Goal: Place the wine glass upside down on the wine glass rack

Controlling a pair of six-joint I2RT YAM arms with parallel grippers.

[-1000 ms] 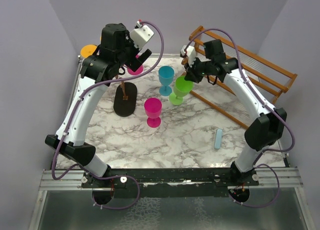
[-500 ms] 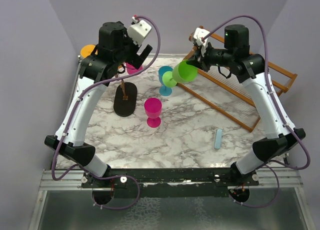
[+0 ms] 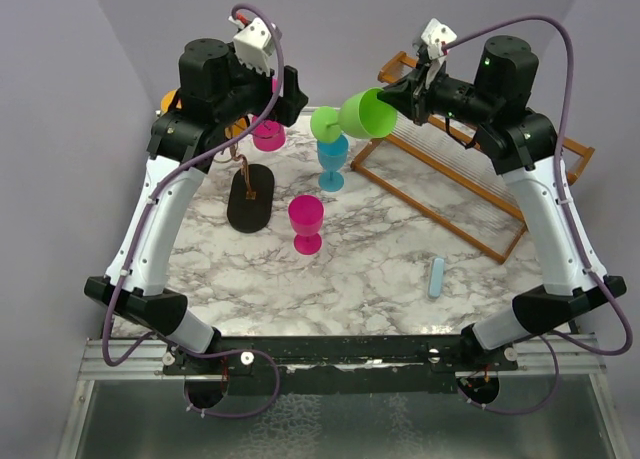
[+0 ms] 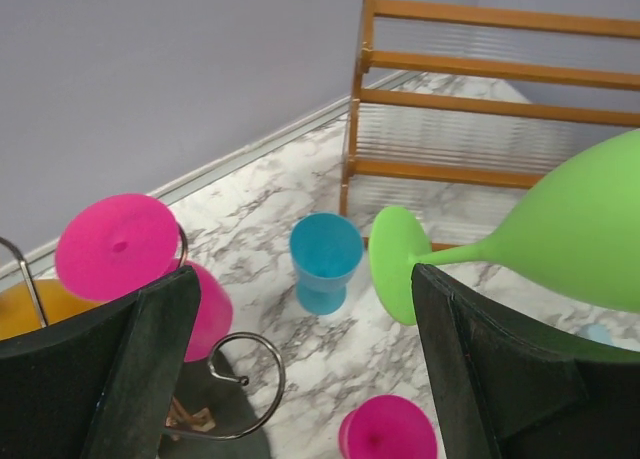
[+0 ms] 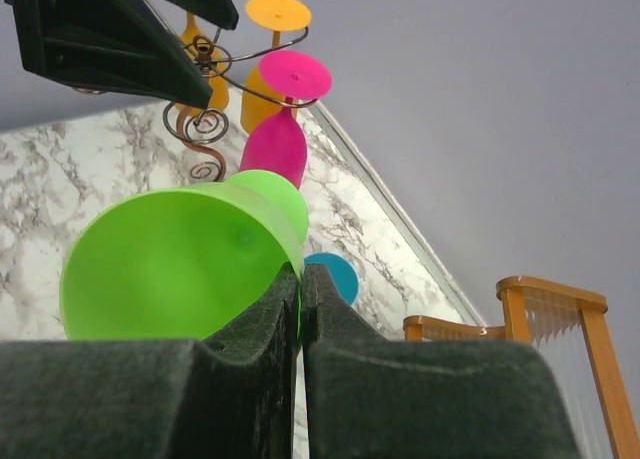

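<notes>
Your right claw [image 5: 299, 275] pinches the green glass [image 3: 365, 114] by its rim, stem near level, foot pointing at your wide-open left claw [image 4: 302, 289], which sits nearer the rack [image 3: 248, 194].

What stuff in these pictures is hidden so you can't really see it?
- Top view: the orange glass is mostly hidden behind the left arm.
- Top view: that arm mostly covers the curled top of the wire rack; only its base and post show.
- Left wrist view: the bottom edge cuts off the pink glass standing on the table.
- Right wrist view: the blue glass is mostly hidden behind the green glass.
</notes>
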